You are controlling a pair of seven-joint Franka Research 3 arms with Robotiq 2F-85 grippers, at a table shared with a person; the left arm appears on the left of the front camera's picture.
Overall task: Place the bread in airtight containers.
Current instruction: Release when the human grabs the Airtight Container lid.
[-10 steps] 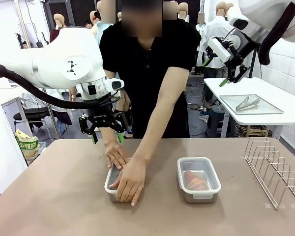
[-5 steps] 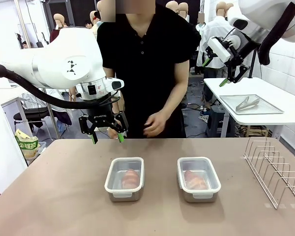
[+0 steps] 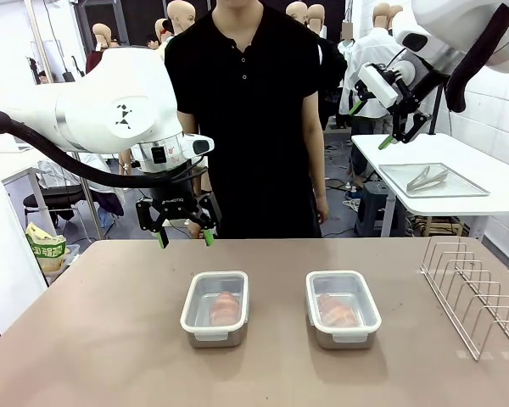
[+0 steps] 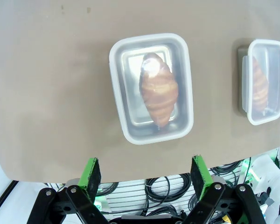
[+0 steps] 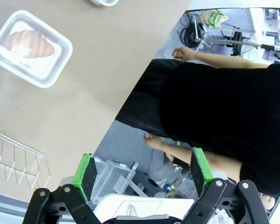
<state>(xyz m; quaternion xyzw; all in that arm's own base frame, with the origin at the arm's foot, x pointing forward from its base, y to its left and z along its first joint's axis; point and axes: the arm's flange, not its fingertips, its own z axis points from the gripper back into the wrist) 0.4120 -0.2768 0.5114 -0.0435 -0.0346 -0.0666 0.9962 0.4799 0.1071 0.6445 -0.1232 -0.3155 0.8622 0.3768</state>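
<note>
On the table, two steel containers stand side by side, lids on, one bread roll in each. Both grippers, left gripper and right gripper, hang above with fingers apart, holding nothing. I judge a lid may not be pressed fully, so air could enter. Small print on the left gripper reads ROBOTIQ.

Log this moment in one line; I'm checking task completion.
bread: one in each container | containers: lids on | left gripper: open, empty | right gripper: open, empty | person: hands off
</note>
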